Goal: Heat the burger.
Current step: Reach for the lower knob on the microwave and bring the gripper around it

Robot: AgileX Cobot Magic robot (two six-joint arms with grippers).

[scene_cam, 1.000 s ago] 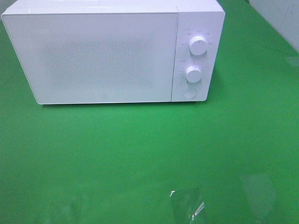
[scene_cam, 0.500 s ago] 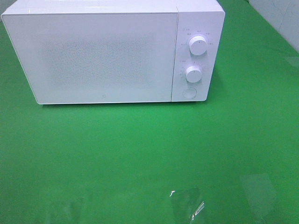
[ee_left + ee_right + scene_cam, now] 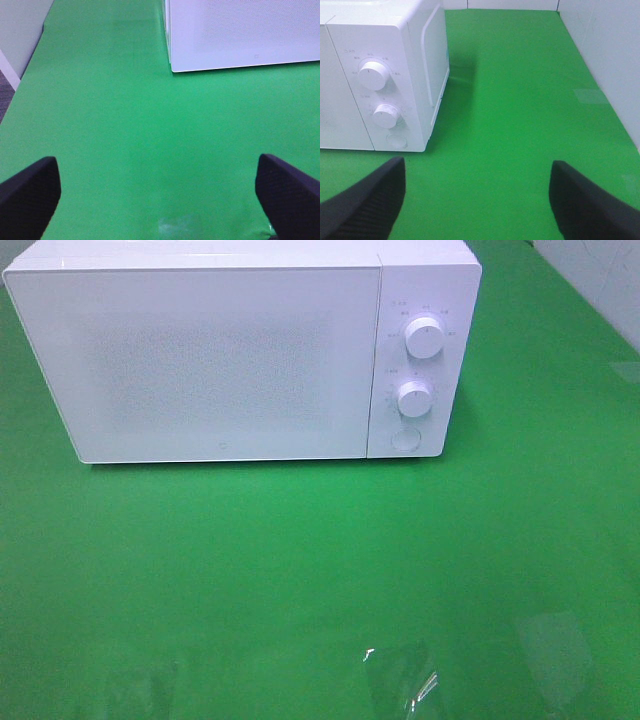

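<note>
Since no burger shows in any view, its place cannot be told; it may sit behind the shut, frosted door [image 3: 215,365].

- Microwave [image 3: 425,280]: white, at the far side of the green mat [image 3: 300,560]. Two dials [image 3: 424,338] and a round button [image 3: 404,439] face the arms, likely for easy reach.
- Left gripper [image 3: 156,175]: jaws wide, empty, over bare mat short of the microwave's left corner.
- Right gripper [image 3: 477,172]: jaws spread, empty, short of the dials.
- Burger relative to either gripper: unknown.
</note>
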